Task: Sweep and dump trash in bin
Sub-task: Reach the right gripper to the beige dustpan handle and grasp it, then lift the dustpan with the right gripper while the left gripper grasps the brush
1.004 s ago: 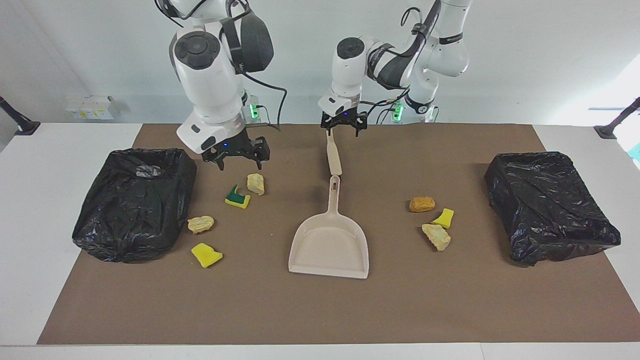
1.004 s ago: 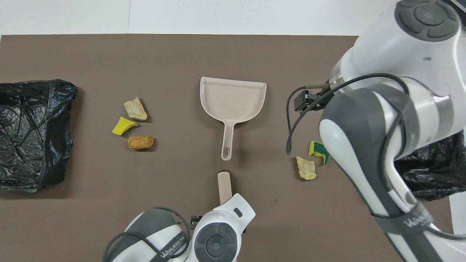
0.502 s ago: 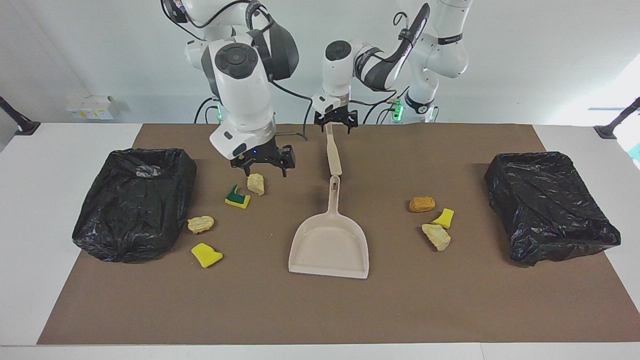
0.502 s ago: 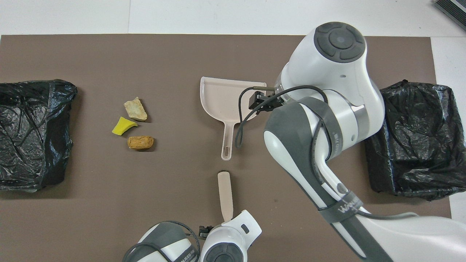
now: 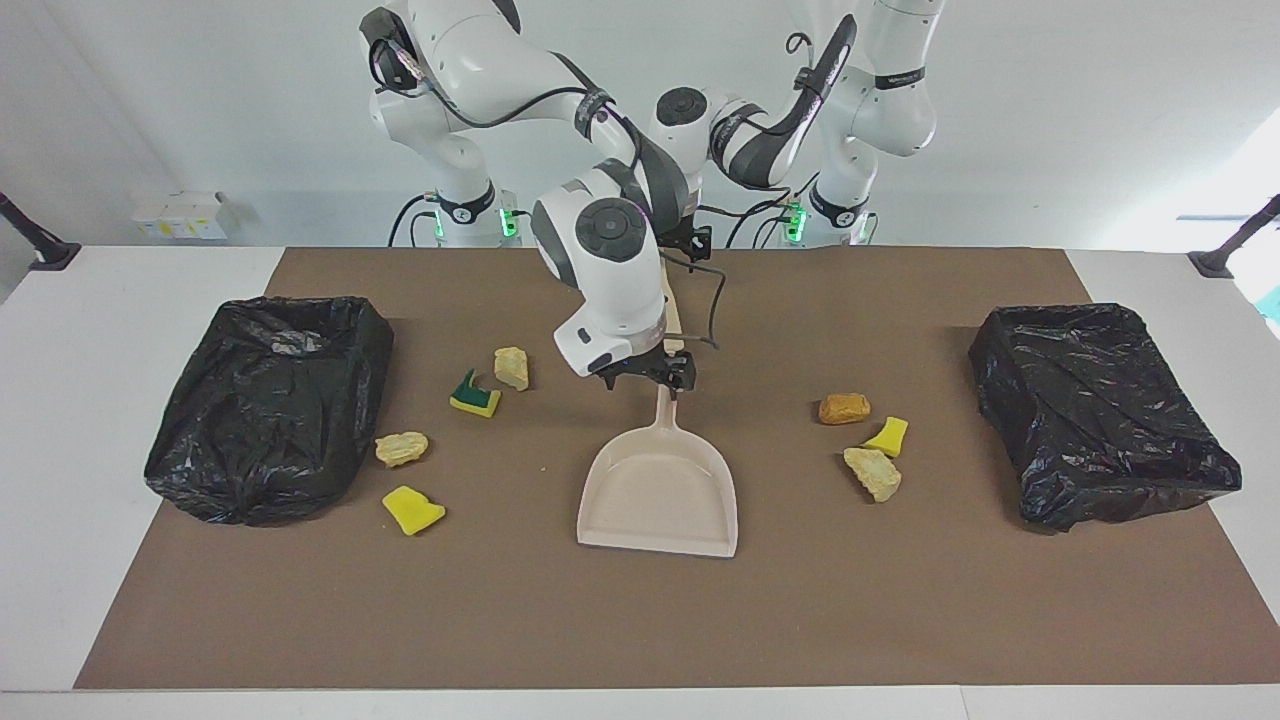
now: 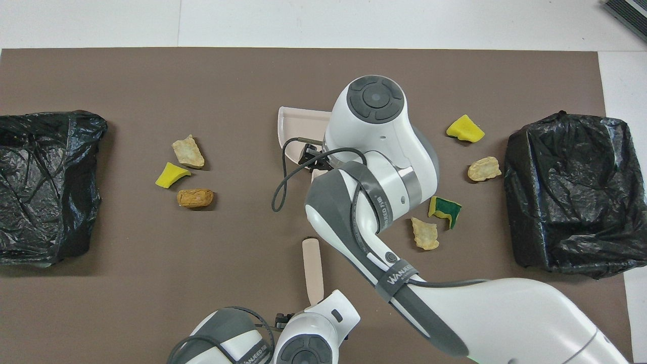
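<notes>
- The right gripper point(image 5: 648, 384) hangs low over where the dustpan point(image 5: 660, 495) handle meets the scoop. Its jaws are spread wide and point down, with nothing between them.
- The right arm reaches in from its own end to the table's middle. Its white wrist is bent steeply down, and a black cable loops off it.
- The left gripper point(image 5: 698, 240) is at the end of the brush handle point(image 6: 312, 268) nearest the robots, mostly hidden by the right arm. It is open.
- The left arm is folded back, close to its base.
- The dustpan is smooth pale beige plastic, flat on the brown mat point(image 5: 640, 620), with its scoop mouth away from the robots. The brush handle is a slim beige stick in line with it.
- Four pieces of trash lie toward the right arm's end: a green-backed sponge chunk point(image 5: 474, 398), a crumbly beige lump point(image 5: 511, 367) beside it, a second beige lump point(image 5: 401, 447) and a yellow sponge chunk point(image 5: 412, 510).
- Three lie toward the left arm's end, close together: an orange-brown bread-like lump point(image 5: 844, 408), a small yellow sponge wedge point(image 5: 888, 436) and a pale crumbly lump point(image 5: 873, 472).
- A bin lined with a crinkled black bag point(image 5: 270, 400) stands at the right arm's end, and another black-bagged bin point(image 5: 1100, 410) at the left arm's end.
</notes>
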Robot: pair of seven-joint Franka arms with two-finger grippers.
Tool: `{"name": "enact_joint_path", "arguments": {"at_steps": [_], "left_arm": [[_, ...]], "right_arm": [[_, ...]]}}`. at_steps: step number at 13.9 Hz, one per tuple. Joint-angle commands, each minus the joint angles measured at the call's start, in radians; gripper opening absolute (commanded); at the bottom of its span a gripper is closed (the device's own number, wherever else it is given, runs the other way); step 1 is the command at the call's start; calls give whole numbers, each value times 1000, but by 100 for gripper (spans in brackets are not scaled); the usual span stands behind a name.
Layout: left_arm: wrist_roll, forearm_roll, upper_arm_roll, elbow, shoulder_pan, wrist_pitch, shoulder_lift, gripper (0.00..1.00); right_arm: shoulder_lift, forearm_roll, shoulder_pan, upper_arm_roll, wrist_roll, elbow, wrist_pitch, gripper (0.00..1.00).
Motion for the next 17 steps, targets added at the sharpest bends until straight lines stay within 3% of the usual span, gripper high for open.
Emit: {"name": "enact_joint_path", "arguments": {"at_steps": [1, 4, 5, 6, 9, 11, 14, 15, 17], "left_arm": [[-2, -26, 15, -21, -13, 51, -4, 95], [-2, -26, 15, -23, -13, 54, -2, 90], [-2, -26, 15, -23, -13, 52, -2, 83], [-2, -26, 15, -23, -13, 52, -2, 76], [-3, -27, 15, -25, -13, 51, -2, 74], [-2, -27, 15, -28, -13, 49, 1, 74], [-2, -26, 15, -31, -13, 49, 2, 74], [0, -26, 15, -31, -13, 45, 4, 60], [0, -26, 16, -25, -12, 39, 8, 3]], "right_arm": [[22, 45, 2, 0, 31, -30, 21, 100], [-11, 47, 0, 3, 25, -112, 20, 97], [-18, 46, 0, 9, 19, -123, 18, 77], [-21, 46, 0, 26, 16, -128, 20, 65], [-16, 39, 0, 29, 14, -117, 17, 67], [-13, 33, -3, 29, 16, -87, 0, 78], [-10, 38, 3, 29, 11, -93, 32, 79], [-8, 42, 9, 29, 2, -97, 46, 79], [-8, 44, 15, 29, -11, -106, 60, 78]]}}
